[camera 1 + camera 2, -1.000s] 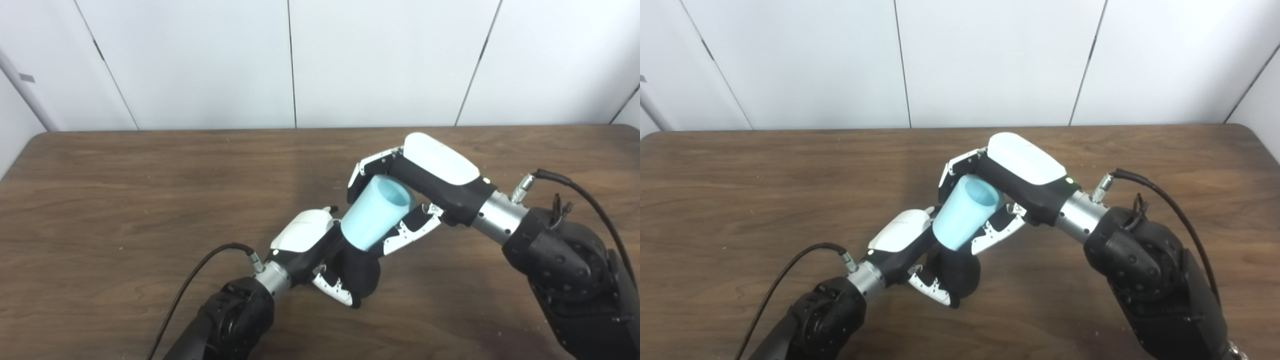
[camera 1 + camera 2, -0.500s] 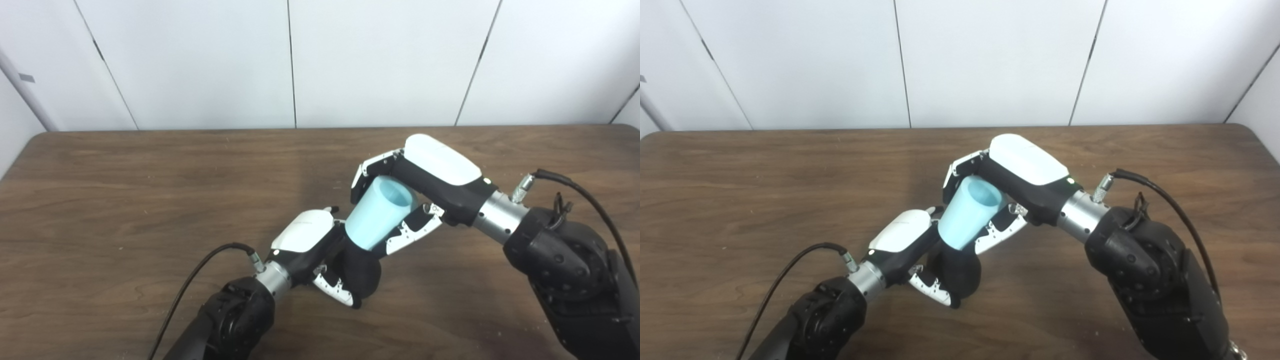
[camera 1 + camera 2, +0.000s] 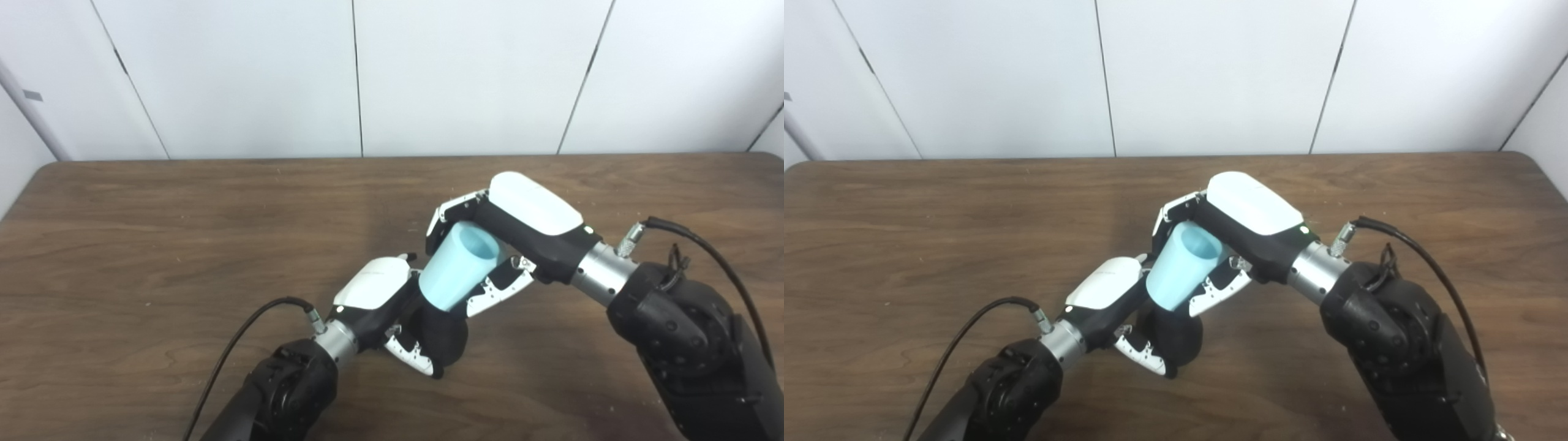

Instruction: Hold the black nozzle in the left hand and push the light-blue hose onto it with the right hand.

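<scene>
Left hand [image 3: 392,303]: I see fingers clamped on black nozzle [image 3: 442,335], low over counter [image 3: 153,245].
Right hand [image 3: 508,236]: fingers wrapped round light-blue hose [image 3: 456,266], narrow end meeting nozzle.
Risk: I judge tilted push could jam or slip.

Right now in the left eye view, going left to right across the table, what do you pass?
Left arm's black cable → left hand → black nozzle → light-blue hose → right hand → right arm's black cable, all over the brown table.
</scene>
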Motion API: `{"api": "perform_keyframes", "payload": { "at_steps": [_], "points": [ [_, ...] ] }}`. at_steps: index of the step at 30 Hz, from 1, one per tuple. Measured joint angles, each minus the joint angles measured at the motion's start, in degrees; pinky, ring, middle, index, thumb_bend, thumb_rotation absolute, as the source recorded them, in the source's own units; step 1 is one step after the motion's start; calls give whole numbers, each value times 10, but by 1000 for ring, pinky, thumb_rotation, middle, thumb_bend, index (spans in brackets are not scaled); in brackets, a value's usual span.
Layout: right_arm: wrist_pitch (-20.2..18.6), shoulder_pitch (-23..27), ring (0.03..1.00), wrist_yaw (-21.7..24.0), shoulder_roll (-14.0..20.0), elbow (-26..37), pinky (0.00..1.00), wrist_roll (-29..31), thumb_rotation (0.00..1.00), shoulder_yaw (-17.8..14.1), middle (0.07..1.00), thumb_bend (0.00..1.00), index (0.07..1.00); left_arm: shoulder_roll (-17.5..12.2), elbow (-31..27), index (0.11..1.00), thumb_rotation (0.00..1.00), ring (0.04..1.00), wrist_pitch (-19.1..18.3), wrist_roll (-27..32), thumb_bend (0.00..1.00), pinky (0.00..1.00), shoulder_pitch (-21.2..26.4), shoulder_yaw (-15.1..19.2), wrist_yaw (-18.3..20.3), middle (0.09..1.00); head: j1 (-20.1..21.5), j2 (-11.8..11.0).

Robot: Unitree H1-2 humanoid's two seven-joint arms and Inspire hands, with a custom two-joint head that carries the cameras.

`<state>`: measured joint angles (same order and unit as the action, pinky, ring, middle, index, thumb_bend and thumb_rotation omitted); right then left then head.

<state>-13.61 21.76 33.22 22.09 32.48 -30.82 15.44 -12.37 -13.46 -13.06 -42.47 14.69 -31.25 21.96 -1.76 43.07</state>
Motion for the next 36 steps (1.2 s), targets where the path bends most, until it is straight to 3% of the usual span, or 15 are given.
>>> {"api": "perform_keyframes", "payload": {
  "at_steps": [11, 15, 36],
  "points": [
    [16, -7, 432, -12, -11, -27, 335, 15, 0, 5, 493, 501, 510, -1, -4, 472, 0, 709, -5, 0, 520, 1000, 1, 0, 8, 510, 1, 4],
    [16, -2, 424, -11, -10, -31, 393, 15, 0, 8, 490, 503, 503, -1, -4, 472, 0, 711, -6, -2, 520, 1000, 1, 0, 9, 510, 0, 3],
    [-2, 56, 444, 64, 16, -53, 319, 31, 0, 37, 500, 500, 504, 1, -5, 471, 0, 719, -13, 0, 520, 1000, 3, -1, 12, 511, 2, 7]
  ]
}}
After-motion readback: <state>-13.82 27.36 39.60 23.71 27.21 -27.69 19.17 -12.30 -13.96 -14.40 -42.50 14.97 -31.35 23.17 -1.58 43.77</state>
